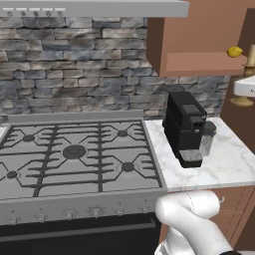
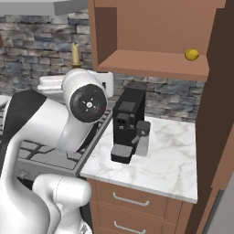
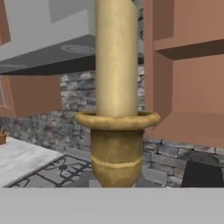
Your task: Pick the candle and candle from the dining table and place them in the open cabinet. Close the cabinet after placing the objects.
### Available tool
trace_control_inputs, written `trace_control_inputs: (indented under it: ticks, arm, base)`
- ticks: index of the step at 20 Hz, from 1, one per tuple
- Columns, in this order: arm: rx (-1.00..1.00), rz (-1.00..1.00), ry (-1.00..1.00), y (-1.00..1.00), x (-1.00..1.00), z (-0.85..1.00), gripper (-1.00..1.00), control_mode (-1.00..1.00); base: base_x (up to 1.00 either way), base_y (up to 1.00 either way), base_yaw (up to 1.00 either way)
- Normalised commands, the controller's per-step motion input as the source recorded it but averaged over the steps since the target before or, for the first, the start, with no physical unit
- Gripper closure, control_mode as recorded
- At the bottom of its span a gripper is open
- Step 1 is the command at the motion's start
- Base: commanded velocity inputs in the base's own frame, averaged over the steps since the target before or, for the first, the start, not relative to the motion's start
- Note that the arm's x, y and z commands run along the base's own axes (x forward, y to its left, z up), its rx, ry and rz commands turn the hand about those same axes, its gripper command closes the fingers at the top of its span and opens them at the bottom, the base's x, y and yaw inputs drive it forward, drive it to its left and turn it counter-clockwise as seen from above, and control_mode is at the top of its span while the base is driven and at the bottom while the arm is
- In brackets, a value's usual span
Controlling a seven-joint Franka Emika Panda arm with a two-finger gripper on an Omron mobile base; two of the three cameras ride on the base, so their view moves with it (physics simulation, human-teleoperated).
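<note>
A yellow candle (image 3: pixel 116 57) on a brass candlestick (image 3: pixel 117 148) is seen filling the centre of the hand view, upright, w/ jaws closed on the holder's lower part. In the right base view the same candle (image 2: pixel 75 54) is seen at upper left, above the white arm (image 2: pixel 68 119). The open cabinet (image 2: pixel 155 61) is shown at top right, a small yellow object (image 2: pixel 191 55) resting on its shelf. A black coffee machine (image 2: pixel 128 123) is seen on the marble counter (image 2: pixel 169 169), beside the gas stove (image 1: pixel 74 154).
</note>
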Motion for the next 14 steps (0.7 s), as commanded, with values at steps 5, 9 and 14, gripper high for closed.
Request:
trace_control_inputs:
  ticks: [5,9,14]
  arm:
    - [0.0,-0.04,-0.11,0.0,0.3,0.04,1.0,-1.0]
    - [0.0,-0.08,-0.01,0.0,0.36,0.0,1.0,-1.0]
    - [0.0,-0.05,0.0,0.0,0.39,0.0,1.0,-1.0]
  base:
    - [0.0,0.0,0.0]
    - [0.0,0.0,0.0]
    - [0.0,0.0,0.0]
